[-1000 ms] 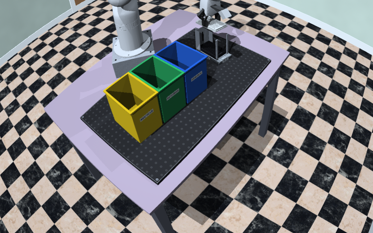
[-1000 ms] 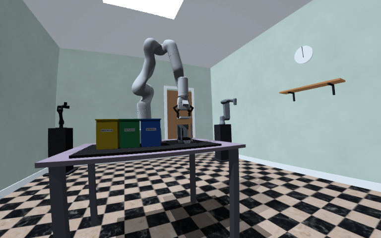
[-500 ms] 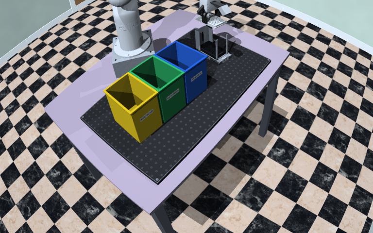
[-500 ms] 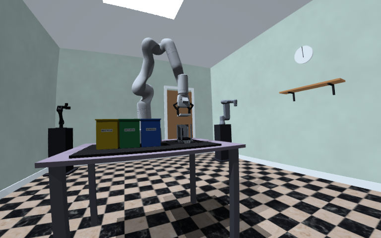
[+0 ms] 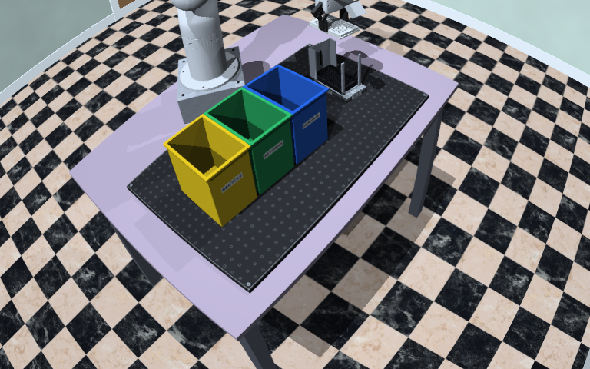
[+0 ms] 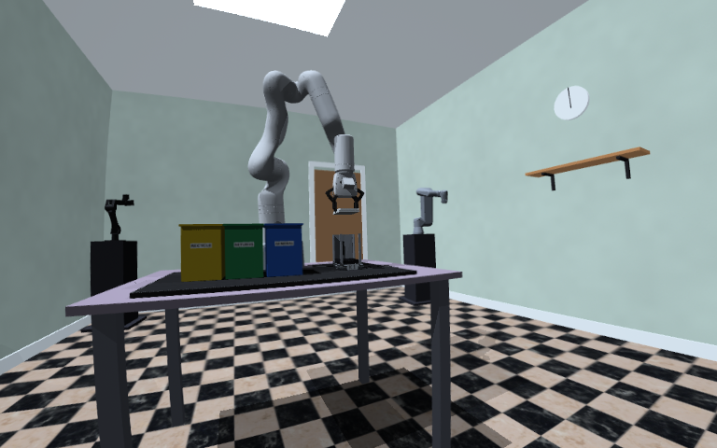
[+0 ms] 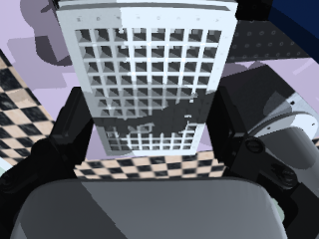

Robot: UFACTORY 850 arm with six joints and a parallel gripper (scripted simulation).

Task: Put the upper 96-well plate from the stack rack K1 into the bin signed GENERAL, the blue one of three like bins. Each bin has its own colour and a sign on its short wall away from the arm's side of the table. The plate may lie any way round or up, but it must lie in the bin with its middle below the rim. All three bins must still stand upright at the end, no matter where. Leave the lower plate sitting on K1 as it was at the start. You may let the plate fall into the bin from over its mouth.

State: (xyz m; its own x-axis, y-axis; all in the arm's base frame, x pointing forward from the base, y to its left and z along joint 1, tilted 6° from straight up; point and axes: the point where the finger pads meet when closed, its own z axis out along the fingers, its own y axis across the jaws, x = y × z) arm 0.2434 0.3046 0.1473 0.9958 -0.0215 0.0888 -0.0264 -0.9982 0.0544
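Note:
My gripper (image 6: 344,206) is shut on the white 96-well plate (image 7: 152,79) and holds it flat, high above the stack rack K1 (image 5: 336,74). The plate also shows at the top of the top view (image 5: 341,28) and under the fingers in the exterior view (image 6: 345,211). The blue GENERAL bin (image 5: 292,107) stands upright just left of the rack, its mouth open and empty. It appears in the exterior view (image 6: 284,249) and at the wrist view's right edge (image 7: 295,0).
A green bin (image 5: 256,132) and a yellow bin (image 5: 210,166) stand upright in a row with the blue one on the black perforated board (image 5: 278,182). The arm's base (image 5: 208,82) stands behind the bins. Rack posts rise beside the lower plate.

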